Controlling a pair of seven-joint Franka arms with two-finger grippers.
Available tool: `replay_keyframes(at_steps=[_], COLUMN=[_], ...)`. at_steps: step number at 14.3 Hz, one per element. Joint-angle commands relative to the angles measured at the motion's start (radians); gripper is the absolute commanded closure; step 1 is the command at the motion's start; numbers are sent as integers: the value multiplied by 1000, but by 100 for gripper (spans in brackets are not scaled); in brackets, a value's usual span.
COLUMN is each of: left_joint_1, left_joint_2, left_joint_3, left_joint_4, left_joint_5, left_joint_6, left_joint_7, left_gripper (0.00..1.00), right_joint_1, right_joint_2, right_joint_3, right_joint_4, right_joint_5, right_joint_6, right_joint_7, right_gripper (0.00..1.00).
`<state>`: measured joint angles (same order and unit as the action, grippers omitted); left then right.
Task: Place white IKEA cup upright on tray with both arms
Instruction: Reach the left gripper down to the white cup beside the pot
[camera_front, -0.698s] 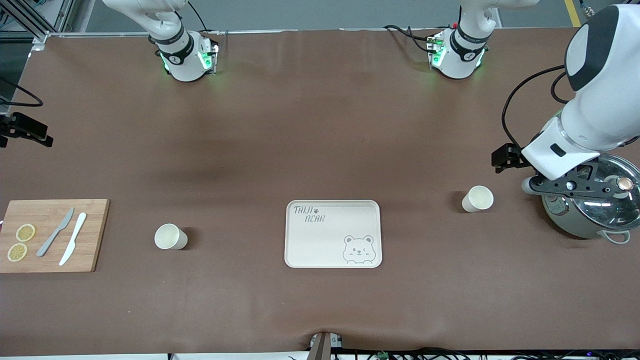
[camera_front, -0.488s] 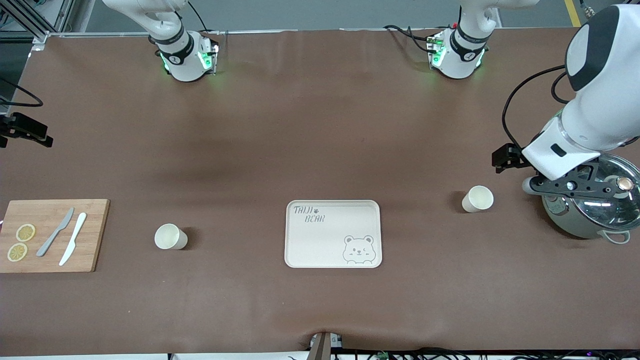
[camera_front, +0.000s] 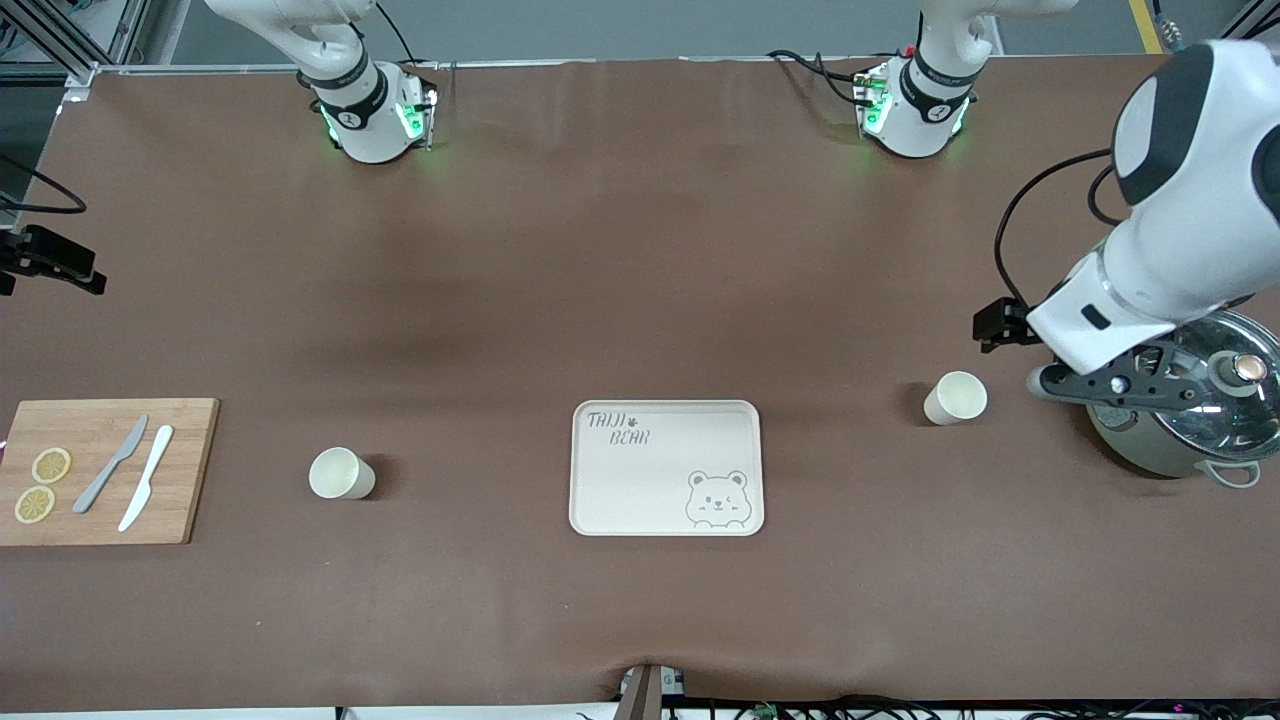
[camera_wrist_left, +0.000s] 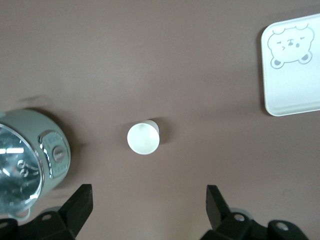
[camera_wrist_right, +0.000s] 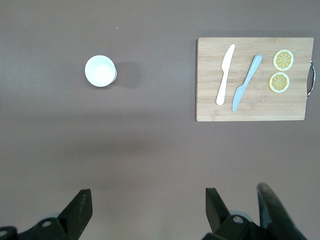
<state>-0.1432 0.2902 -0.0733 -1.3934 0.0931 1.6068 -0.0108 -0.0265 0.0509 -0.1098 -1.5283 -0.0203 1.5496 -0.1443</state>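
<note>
The cream tray (camera_front: 665, 468) with the bear drawing lies mid-table, nothing on it; its corner shows in the left wrist view (camera_wrist_left: 292, 65). One white cup (camera_front: 955, 397) stands upright on the table toward the left arm's end, also in the left wrist view (camera_wrist_left: 143, 138). A second white cup (camera_front: 342, 473) stands upright toward the right arm's end, also in the right wrist view (camera_wrist_right: 100, 70). My left gripper (camera_front: 1135, 380) (camera_wrist_left: 149, 207) is open and empty, in the air beside the first cup. My right gripper (camera_wrist_right: 149, 207) is open and empty, high above the table, at the left edge of the front view.
A steel pot with a glass lid (camera_front: 1185, 410) sits under the left arm (camera_front: 1190, 190) at the table's end. A wooden cutting board (camera_front: 105, 470) with two knives and two lemon slices lies at the right arm's end.
The left arm and its gripper have shifted a little toward the first cup. The cups, the tray and the right arm's base have not moved.
</note>
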Motion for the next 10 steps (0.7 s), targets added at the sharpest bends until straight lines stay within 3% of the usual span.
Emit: replay_keyframes(at_steps=[1, 10], left_joint_1=[56, 119], left_joint_2=[-23, -29], left_joint_3=[-14, -31], left_joint_4=[-128, -516], left_joint_5=[-7, 4], left_joint_6=[112, 603], left_joint_7=[71, 78], left_gripper=[0, 0], right_joint_1=[-9, -6], right_joint_2=[-17, -6], right_joint_3=[12, 13], right_joint_4=[-16, 3], right_joint_5=[-6, -12], right_joint_6=[6, 10], right_joint_7=[14, 15], right_gripper=[0, 0])
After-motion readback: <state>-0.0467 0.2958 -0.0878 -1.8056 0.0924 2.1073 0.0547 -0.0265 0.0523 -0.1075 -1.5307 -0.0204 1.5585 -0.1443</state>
